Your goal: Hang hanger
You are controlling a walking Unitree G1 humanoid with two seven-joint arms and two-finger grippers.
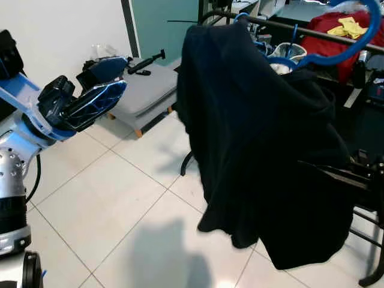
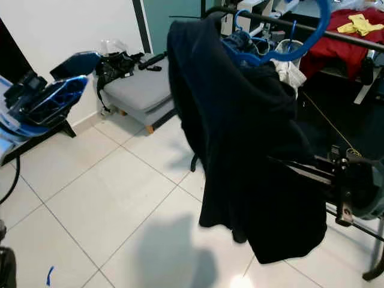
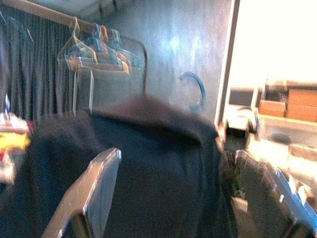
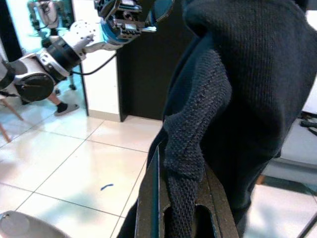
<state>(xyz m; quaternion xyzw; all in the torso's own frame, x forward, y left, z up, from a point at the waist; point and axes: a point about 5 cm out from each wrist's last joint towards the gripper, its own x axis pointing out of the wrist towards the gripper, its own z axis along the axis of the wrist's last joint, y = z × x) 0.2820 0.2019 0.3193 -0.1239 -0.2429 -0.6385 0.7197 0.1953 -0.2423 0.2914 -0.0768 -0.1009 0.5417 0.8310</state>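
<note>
In the left eye view, a dark garment [image 1: 258, 144] hangs on a blue hanger [image 1: 336, 51] whose curved hook rises at the upper right, close to a black rail [image 1: 300, 29]; whether the hook rests on the rail cannot be told. The left gripper [image 1: 90, 99] is raised at the left, well apart from the garment, its fingers spread with nothing between them. A grey cushioned bench [image 1: 141, 90] stands against the white wall behind it, on a floor of pale tiles [image 1: 108, 204]. In the right eye view, the right gripper [image 2: 312, 171] reaches in from the right edge, its black fingers meeting the garment's right side about mid-height. A red cloth [image 2: 342, 42] with a yellow item [image 2: 360, 24] on it lies beyond the rail. In the left wrist view, the two fingers [image 3: 94, 188] stand apart, framing the garment's collar, with a row of bare hangers [image 3: 94, 47] on a rail behind. In the right wrist view, the right gripper's fingers [image 4: 153, 198] are clamped on a fold of the knitted fabric, and the left arm appears across the tiled floor.
</note>
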